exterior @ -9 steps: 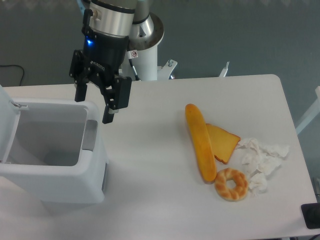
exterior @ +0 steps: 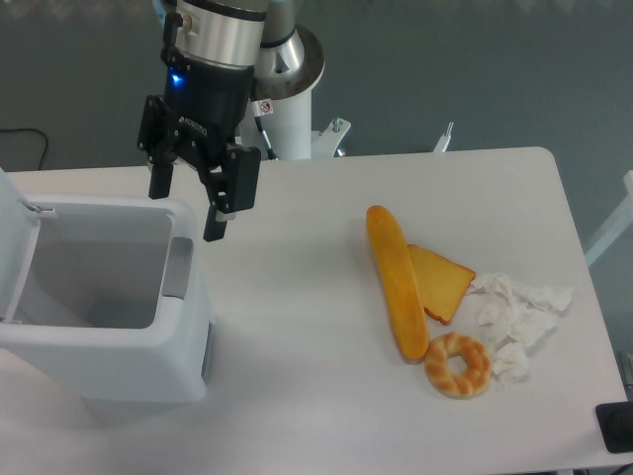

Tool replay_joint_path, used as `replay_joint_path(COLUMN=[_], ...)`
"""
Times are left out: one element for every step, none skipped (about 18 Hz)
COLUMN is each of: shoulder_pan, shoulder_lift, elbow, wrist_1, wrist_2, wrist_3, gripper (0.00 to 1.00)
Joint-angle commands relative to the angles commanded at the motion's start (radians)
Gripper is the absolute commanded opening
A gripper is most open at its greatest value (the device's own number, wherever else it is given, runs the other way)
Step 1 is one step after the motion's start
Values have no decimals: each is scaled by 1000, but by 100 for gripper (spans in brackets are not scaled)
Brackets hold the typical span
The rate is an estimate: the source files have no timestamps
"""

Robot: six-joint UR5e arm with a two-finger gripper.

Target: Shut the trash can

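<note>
The white surface (exterior: 316, 327) stands before a grey-blue wall. The trash can (exterior: 109, 336) sits at its left end, lid upright, mouth open. Just behind the can's right rim hangs the claw (exterior: 186, 213), released and empty. Well right of the can lie a baguette (exterior: 396, 282), toast (exterior: 443, 282), bagel (exterior: 458, 364) and crumpled tissue (exterior: 519, 317).

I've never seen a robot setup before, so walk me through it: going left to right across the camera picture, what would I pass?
Trash can with its lid up → gripper → long bread loaf → bread slice → crumpled tissue. The bagel sits below these, overlapping their spots, so I left it out.
</note>
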Motion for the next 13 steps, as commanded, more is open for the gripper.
replay_joint_path(shoulder_pan=[0, -2, -2, -3, -3, -6, -6, -8, -8, -8, -8, -8, -8], shoulder_lift=[0, 0, 0, 0, 2, 2, 2, 0, 0, 0, 0, 2, 2], elbow=[3, 3, 3, 5, 5, 5, 5, 6, 6, 6, 6, 6, 6], wrist_1=[0, 3, 11, 18, 26, 26, 26, 26, 26, 26, 26, 26, 26], wrist_2=[-2, -3, -3, -5, -5, -5, -5, -5, -5, -5, -5, -5, -5], wrist_3=[0, 6, 6, 5, 2, 2, 2, 2, 0, -2, -2, -3, -3], gripper=[100, 100, 100, 100, 100, 100, 100, 100, 100, 100, 100, 100, 100])
